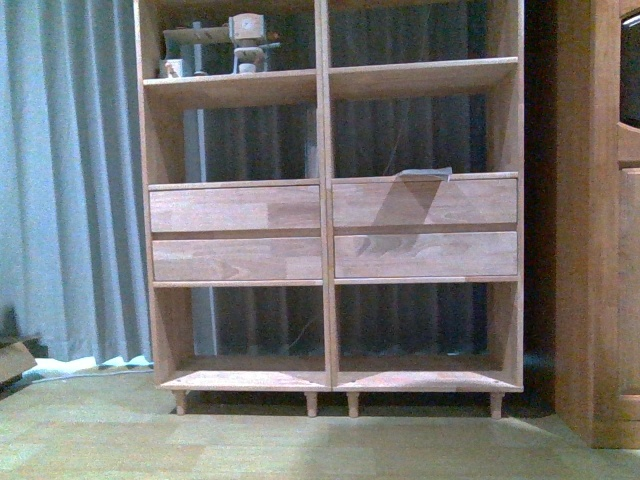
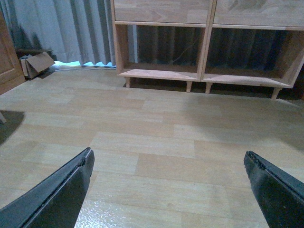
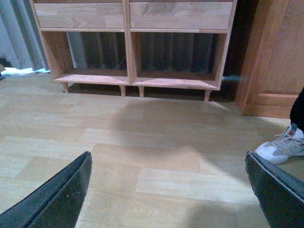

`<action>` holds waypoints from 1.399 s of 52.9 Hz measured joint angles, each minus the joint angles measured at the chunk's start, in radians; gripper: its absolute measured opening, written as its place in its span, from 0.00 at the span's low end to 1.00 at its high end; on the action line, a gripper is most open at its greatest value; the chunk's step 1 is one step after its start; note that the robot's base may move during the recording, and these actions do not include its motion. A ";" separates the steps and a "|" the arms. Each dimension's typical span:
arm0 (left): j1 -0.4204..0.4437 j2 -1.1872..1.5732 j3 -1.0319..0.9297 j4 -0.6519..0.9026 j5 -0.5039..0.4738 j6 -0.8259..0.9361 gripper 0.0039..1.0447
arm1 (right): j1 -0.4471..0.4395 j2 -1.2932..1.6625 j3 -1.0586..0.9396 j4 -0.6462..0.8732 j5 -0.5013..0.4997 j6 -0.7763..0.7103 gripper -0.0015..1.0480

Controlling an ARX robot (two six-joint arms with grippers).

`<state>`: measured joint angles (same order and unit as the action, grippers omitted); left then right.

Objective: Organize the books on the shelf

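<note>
The shelf (image 1: pixel 328 200) fills the middle of the front view: a tall light-wood bookcase with two columns of open compartments and four drawer fronts across its middle. It stands on short peg legs on the pale plank floor (image 1: pixel 300 440). A grey-blue curtain (image 1: pixel 70 170) hangs behind it and shows through the open backs. A darker wooden cabinet (image 1: pixel 600 220) stands just beside the shelf on its right.

The left end effector (image 2: pixel 167 154) hangs over bare floor, well short of the shelf. Its two dark fingers (image 2: pixel 71 185) are spread wide and there is nothing between them. The right end effector (image 3: pixel 167 155) is spread just as wide over the floor and also grips nothing, with the shelf's bottom compartments ahead of it.

A cardboard box (image 2: pixel 35 64) lies on the floor by the curtain, left of the shelf. A white sneaker (image 3: pixel 282 147) rests on the floor near the cabinet.

In the upper left compartment stand a small wooden figure (image 1: pixel 247 40) and, near it, a little white object (image 1: pixel 174 68).

A thin grey slab (image 1: pixel 425 174) lies flat in the middle right compartment, on the ledge above the right drawers. It may be a book, but the picture is too soft to tell. No other book can be made out.
</note>
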<state>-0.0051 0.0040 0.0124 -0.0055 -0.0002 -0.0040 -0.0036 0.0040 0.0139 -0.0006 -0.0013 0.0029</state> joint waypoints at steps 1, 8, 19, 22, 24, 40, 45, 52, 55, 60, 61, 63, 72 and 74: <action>0.000 0.000 0.000 0.000 0.000 0.000 0.93 | 0.000 0.000 0.000 0.000 0.000 0.000 0.93; 0.000 0.000 0.000 0.000 0.000 0.000 0.93 | 0.000 0.000 0.000 0.000 0.000 0.000 0.93; 0.000 0.000 0.000 0.000 0.000 0.000 0.93 | 0.000 0.000 0.000 0.000 0.001 0.000 0.93; 0.000 0.000 0.000 0.000 0.000 0.000 0.93 | 0.000 0.000 0.000 0.000 0.000 0.000 0.93; 0.000 0.000 0.000 0.000 0.000 0.000 0.93 | 0.000 0.000 0.000 0.000 0.000 0.000 0.93; 0.000 0.000 0.000 0.000 0.000 0.000 0.93 | 0.000 0.000 0.000 0.000 0.000 0.000 0.93; 0.000 0.000 0.000 0.000 0.000 0.000 0.93 | 0.000 0.000 0.000 0.000 0.000 0.000 0.93; 0.000 0.000 0.000 0.000 0.000 0.000 0.93 | 0.000 0.000 0.000 0.000 0.001 0.000 0.93; 0.000 0.000 0.000 0.000 0.000 0.000 0.93 | 0.000 0.000 0.000 0.000 0.000 0.000 0.93; 0.000 0.000 0.000 0.000 0.000 0.000 0.93 | 0.000 0.000 0.000 0.000 0.000 0.000 0.93; 0.000 0.000 0.000 0.000 0.000 0.000 0.93 | 0.000 0.000 0.000 0.000 -0.001 0.000 0.93; 0.000 0.000 0.000 0.000 0.000 0.000 0.93 | 0.000 0.000 0.000 0.000 0.000 0.000 0.93; 0.000 0.000 0.000 0.000 0.000 0.000 0.93 | 0.000 0.000 0.000 0.000 0.000 0.000 0.93; 0.000 0.000 0.000 0.000 0.000 0.000 0.93 | 0.000 0.000 0.000 0.000 0.000 0.000 0.93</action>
<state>-0.0051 0.0040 0.0124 -0.0055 0.0002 -0.0040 -0.0036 0.0044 0.0139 -0.0006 -0.0013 0.0029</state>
